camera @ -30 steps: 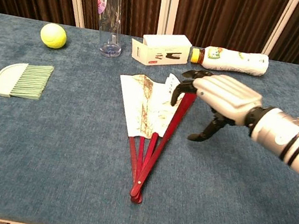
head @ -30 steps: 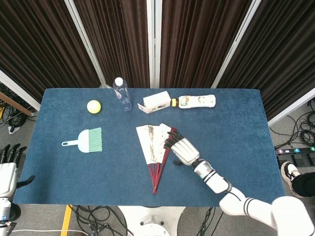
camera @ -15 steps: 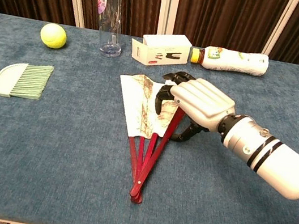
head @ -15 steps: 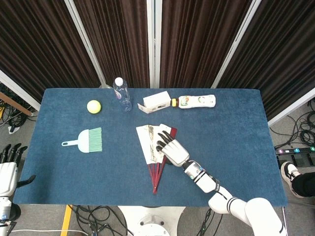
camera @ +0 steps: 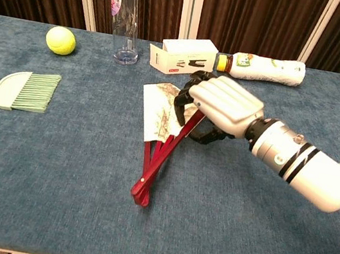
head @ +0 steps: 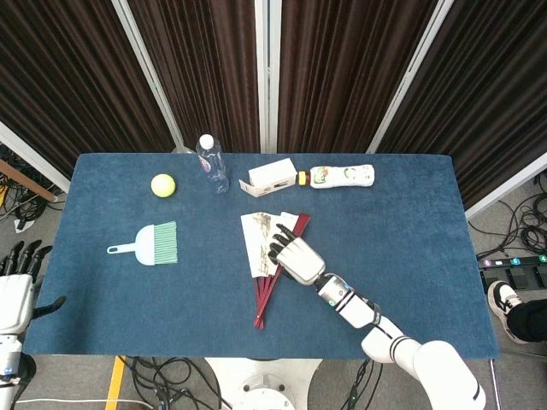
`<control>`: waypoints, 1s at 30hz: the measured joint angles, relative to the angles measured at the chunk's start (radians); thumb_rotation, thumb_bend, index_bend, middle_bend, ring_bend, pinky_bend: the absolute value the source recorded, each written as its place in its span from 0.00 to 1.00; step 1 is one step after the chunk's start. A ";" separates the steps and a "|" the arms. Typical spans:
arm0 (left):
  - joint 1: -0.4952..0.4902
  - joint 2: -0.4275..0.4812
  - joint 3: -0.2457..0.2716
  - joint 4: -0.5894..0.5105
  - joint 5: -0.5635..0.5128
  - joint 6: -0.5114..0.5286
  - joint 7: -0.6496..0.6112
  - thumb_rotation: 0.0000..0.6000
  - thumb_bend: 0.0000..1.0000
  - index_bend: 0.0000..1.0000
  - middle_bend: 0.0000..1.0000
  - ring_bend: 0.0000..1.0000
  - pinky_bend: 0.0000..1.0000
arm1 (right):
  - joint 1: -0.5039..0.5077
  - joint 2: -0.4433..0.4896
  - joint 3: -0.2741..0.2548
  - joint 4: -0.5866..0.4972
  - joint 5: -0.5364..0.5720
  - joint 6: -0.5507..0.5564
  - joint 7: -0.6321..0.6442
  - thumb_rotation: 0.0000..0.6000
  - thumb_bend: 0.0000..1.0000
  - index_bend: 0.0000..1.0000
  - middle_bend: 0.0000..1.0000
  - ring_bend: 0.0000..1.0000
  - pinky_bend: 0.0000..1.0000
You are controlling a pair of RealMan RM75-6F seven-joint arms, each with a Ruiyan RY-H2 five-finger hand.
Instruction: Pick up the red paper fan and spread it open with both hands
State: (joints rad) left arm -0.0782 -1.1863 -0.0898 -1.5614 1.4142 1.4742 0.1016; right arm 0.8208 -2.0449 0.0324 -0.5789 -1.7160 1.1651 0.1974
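Observation:
The red paper fan (head: 259,242) (camera: 156,113) is partly spread, its white printed paper pointing toward the far edge. Its red ribs (camera: 151,173) slant down toward the near left. My right hand (head: 296,259) (camera: 223,103) is wrapped over the fan's right edge, fingers curled on top and thumb beneath, gripping the fan. The fan's right half is hidden under that hand. My left hand (head: 18,285) hangs off the table's near left corner, fingers apart and holding nothing; the chest view does not show it.
Along the far side of the blue table (head: 410,256) stand a clear water bottle (head: 212,162) (camera: 123,15), a white box (head: 272,177) (camera: 185,56) and a lying bottle (head: 342,176) (camera: 264,68). A yellow ball (head: 162,184) (camera: 61,40) and a green hand brush (head: 154,243) (camera: 22,91) lie left.
My right hand moved left onto the fan and closed around its right edge. The fan has folded narrower and swung, its pivot end shifting left. The left hand barely moved.

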 measured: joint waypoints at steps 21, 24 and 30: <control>-0.332 -0.107 -0.101 0.067 0.049 -0.344 -0.605 1.00 0.00 0.17 0.10 0.00 0.16 | 0.121 0.538 0.088 -0.652 0.034 -0.025 0.120 1.00 0.67 0.82 0.60 0.32 0.14; -0.394 -0.159 -0.114 0.092 0.045 -0.407 -0.691 1.00 0.00 0.17 0.10 0.00 0.16 | 0.148 0.589 0.121 -0.712 0.066 -0.071 0.135 1.00 0.67 0.82 0.60 0.32 0.13; -0.471 -0.251 -0.127 0.136 0.025 -0.483 -0.800 1.00 0.00 0.17 0.10 0.00 0.17 | 0.180 0.614 0.163 -0.758 0.116 -0.121 0.094 1.00 0.67 0.82 0.60 0.32 0.12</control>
State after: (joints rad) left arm -0.5491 -1.4369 -0.2169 -1.4251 1.4394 0.9909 -0.6980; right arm 1.0007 -1.4312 0.1954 -1.3369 -1.6005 1.0437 0.2913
